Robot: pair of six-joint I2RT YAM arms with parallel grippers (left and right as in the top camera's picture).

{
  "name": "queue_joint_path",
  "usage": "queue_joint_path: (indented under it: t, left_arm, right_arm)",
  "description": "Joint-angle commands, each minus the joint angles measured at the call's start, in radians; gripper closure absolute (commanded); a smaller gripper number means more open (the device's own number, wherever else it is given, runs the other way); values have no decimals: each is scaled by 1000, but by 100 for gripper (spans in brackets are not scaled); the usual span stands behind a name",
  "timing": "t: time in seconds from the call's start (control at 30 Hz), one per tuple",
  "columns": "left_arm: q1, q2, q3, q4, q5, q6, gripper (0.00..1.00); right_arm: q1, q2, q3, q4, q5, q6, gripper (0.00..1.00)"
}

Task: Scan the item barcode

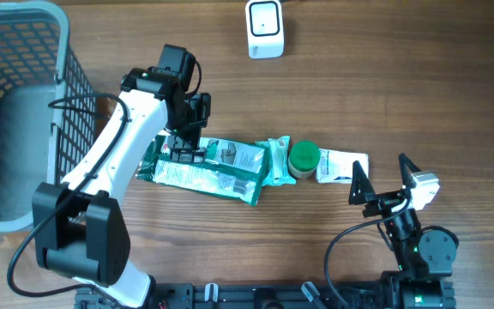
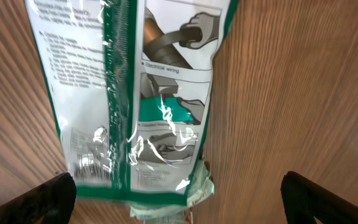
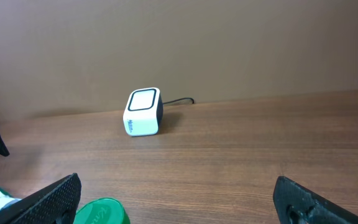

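Left claw [image 1: 187,148] and right claw [image 1: 382,176] stand spread apart, gripping nothing. Far left, a plastic basket [image 1: 58,51] stands empty. Centre, the green packet [image 1: 221,167] lies flat on the worktop [image 1: 401,69] under the left claw. I'd judge grasping it comes next, then facing its barcode to the white scanner [image 1: 265,27].

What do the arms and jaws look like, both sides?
Left arm: white shell links, black joints and base, a black cable looping alongside. Right arm: mostly black, a white block at the wrist, a second black cable near the base. The left gripper and right gripper are black, with tapered jaws.
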Motion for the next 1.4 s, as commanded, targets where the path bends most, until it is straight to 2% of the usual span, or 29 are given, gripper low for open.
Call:
queue_joint_path:
  t: [0.0, 0.07, 0.13, 0.2, 0.27, 0.33, 0.43, 0.5, 0.53, 0.6, 0.7, 0.77, 0.8, 0.93, 1.03, 1.1, 1.23, 1.37]
  left_arm:
    - [-3, -8, 18, -1, 33, -22, 0]
    - [-3, -23, 54, 34, 34, 44, 0]
    - [-4, -49, 121, 107, 34, 202, 0]
    - [-11, -87, 220, 186, 34, 450, 0]
    - [-44, -143, 351, 270, 33, 810, 0]
    - [-81, -202, 441, 339, 10, 999, 0]
    - [-166, -315, 511, 444, -215, 1189, 0]
    - [-266, -393, 512, 520, -510, 1360, 0]
    - [-304, -415, 512, 536, -603, 1410, 0]
    - [-436, -475, 512, 582, -919, 1608, 0]
    - [-550, -523, 512, 505, -1062, 1822, 0]
    - [-600, -546, 511, 431, -1081, 1920, 0]
    - [-607, -566, 502, 451, -1056, 1969, 0]
    - [-618, -653, 495, 489, -1027, 1971, 0]
    - [-560, -737, 478, 480, -1023, 1833, 0]
    - [-483, -784, 452, 479, -984, 1798, 0]
    - [-276, -906, 345, 452, -737, 1797, 0]
    - [-33, -1085, 196, 453, -381, 1753, 0]
  right_arm:
    - [5, -4, -1, 2, 10, 7, 0]
    - [5, -4, -1, 2, 10, 7, 0]
    - [5, -4, -1, 2, 10, 7, 0]
    - [5, -4, -1, 2, 10, 7, 0]
    - [5, -4, -1, 2, 10, 7, 0]
    - [5, -4, -1, 2, 10, 7, 0]
    - [5, -4, -1, 2, 10, 7, 0]
    - [5, -4, -1, 2, 10, 7, 0]
    - [5, -4, -1, 2, 10, 7, 0]
    - [5, -4, -1, 2, 10, 7, 0]
    - [5, -4, -1, 2, 10, 7, 0]
    - [5, -4, -1, 2, 10, 7, 0]
    - [5, -4, -1, 2, 10, 7, 0]
    - [5, -4, -1, 2, 10, 7, 0]
    - [5, -4, -1, 2, 10, 7, 0]
    - [5, -4, -1, 2, 10, 7, 0]
    - [5, -4, -1, 2, 5, 10, 0]
    - [5, -4, -1, 2, -9, 266, 0]
